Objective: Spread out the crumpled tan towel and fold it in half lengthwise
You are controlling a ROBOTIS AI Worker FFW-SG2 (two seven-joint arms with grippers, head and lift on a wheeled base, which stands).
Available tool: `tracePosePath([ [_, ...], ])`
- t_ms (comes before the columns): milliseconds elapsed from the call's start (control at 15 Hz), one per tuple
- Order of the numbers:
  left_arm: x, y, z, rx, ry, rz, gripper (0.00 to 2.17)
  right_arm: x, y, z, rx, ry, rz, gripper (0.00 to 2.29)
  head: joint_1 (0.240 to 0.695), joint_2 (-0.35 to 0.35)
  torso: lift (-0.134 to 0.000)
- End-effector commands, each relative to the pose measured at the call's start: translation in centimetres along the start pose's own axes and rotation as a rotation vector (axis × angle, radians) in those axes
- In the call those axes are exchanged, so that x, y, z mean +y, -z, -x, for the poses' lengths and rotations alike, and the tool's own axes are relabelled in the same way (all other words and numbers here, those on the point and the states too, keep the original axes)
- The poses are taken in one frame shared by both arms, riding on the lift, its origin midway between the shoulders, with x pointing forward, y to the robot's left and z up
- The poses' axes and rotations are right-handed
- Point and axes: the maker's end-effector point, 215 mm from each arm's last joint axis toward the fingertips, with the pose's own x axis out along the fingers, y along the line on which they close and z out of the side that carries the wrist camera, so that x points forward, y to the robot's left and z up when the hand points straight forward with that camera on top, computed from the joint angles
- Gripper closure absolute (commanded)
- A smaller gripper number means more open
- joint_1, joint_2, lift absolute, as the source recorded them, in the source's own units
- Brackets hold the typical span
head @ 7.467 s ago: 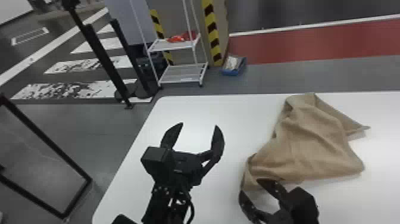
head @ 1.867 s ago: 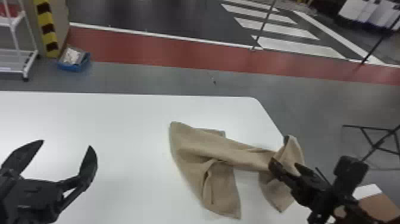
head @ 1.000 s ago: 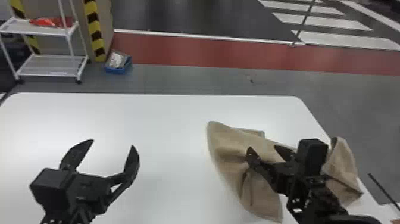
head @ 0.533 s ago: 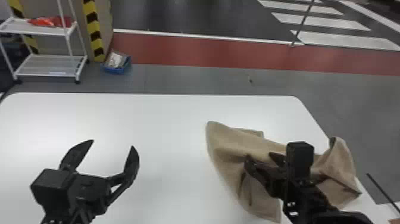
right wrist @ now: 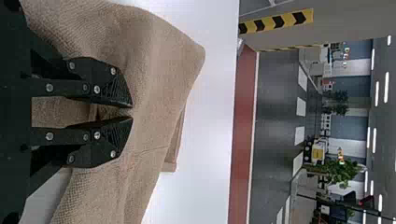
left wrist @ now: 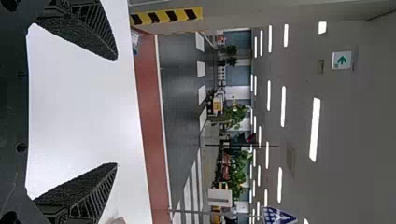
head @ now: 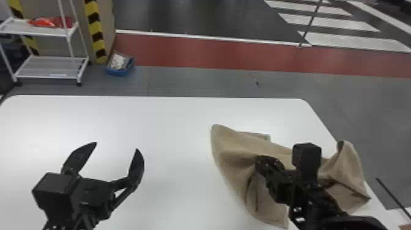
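The tan towel [head: 229, 150] lies rumpled on the right part of the white table, its raised right end beside the table's right edge. Over its middle is my right gripper [head: 259, 162], hiding some of the cloth. In the right wrist view that gripper [right wrist: 132, 112] is shut on a bunch of the towel [right wrist: 163, 70], the fingertips nearly together. My left gripper [head: 116, 146] stands open above the table, well to the left of the towel. Nothing is between its fingers in the left wrist view, where the gripper [left wrist: 116, 111] shows wide apart.
The white table [head: 171, 122] extends across the front, with its right edge just past the towel. Beyond it on the floor are a white shelf cart [head: 49, 67] and a blue bin [head: 120, 65]. A thin dark rod [head: 393, 194] is at the lower right.
The head view has swung right overall, and the towel lies in a different shape than at first. Over the last second my right gripper's fingers have closed on the cloth; the left gripper has kept still.
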Motion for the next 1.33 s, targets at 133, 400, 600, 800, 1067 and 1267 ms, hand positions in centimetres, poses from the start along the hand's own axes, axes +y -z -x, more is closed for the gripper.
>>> tracePosePath([
  [133,-0.2,-0.2,-0.2,-0.003,0.003,-0.003,0.07,3.7,-1.7,0.4,-0.022,-0.052,0.038,1.65,0.695,-0.150,-0.125],
  [400,0.1,0.4,-0.4,0.006,-0.002,-0.007,0.07,6.1,-1.7,0.5,-0.024,-0.106,0.034,1.66,0.695,-0.119,-0.125],
  [600,-0.2,0.9,-0.5,0.014,0.003,-0.007,0.07,10.8,-4.0,1.9,-0.078,-0.197,0.021,1.66,0.695,-0.081,-0.125],
  [800,-0.1,1.1,-0.5,0.016,-0.001,-0.007,0.07,15.2,-8.4,3.0,-0.221,-0.261,0.033,1.66,0.695,-0.033,-0.125],
  [1067,1.0,0.7,0.0,0.001,-0.018,-0.007,0.07,13.8,-8.1,1.4,-0.257,-0.176,0.095,0.13,0.695,0.025,-0.125],
  [1267,1.0,0.6,-0.1,-0.001,-0.017,-0.006,0.07,9.2,-8.1,2.0,-0.275,-0.098,0.067,0.02,0.695,0.017,-0.125],
])
